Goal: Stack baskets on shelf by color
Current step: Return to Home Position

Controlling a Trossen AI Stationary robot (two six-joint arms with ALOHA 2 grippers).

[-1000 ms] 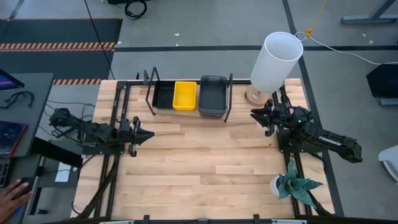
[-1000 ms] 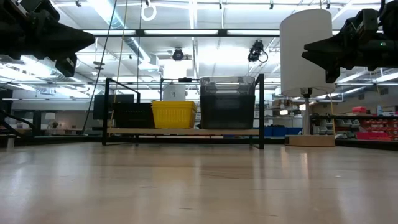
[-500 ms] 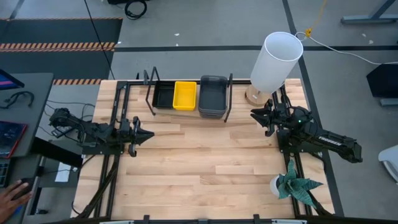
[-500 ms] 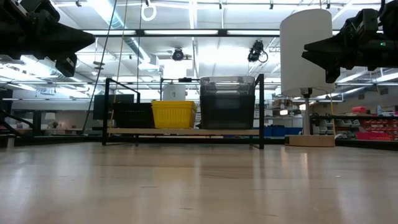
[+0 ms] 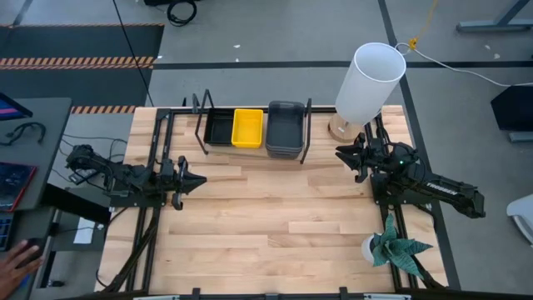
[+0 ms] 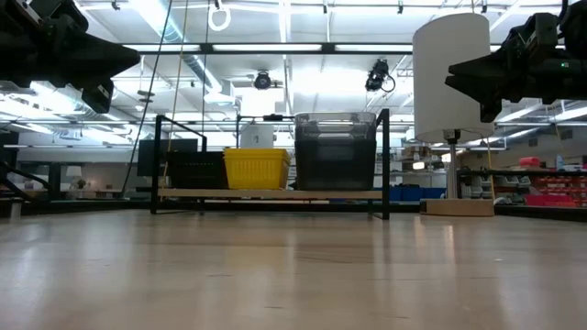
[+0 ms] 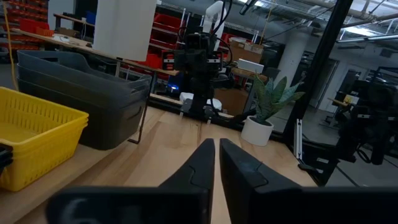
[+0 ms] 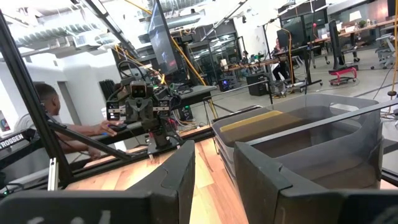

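The shelf (image 5: pixel 201 125) stands at the table's far edge, its light-wood board (image 6: pixel 275 193) carrying three groups of baskets side by side. A black basket (image 5: pixel 219 129) is on the left, a yellow one (image 5: pixel 247 127) in the middle, and a taller stack of dark grey ones (image 5: pixel 285 129) on the right. My left gripper (image 5: pixel 200 179) hovers shut over the table's left part, pointing right, near of the shelf. My right gripper (image 5: pixel 340 152) hovers a little open at the right, pointing left toward the grey stack (image 8: pixel 311 134). Neither holds anything.
A tall white cylindrical lamp (image 5: pixel 371 83) stands at the far right corner, just behind my right arm. A small potted plant (image 5: pixel 391 246) sits near the right near edge. A person's hand (image 5: pixel 12 262) shows beyond the table's left side. Bare wooden tabletop (image 5: pixel 266 217) stretches between the arms.
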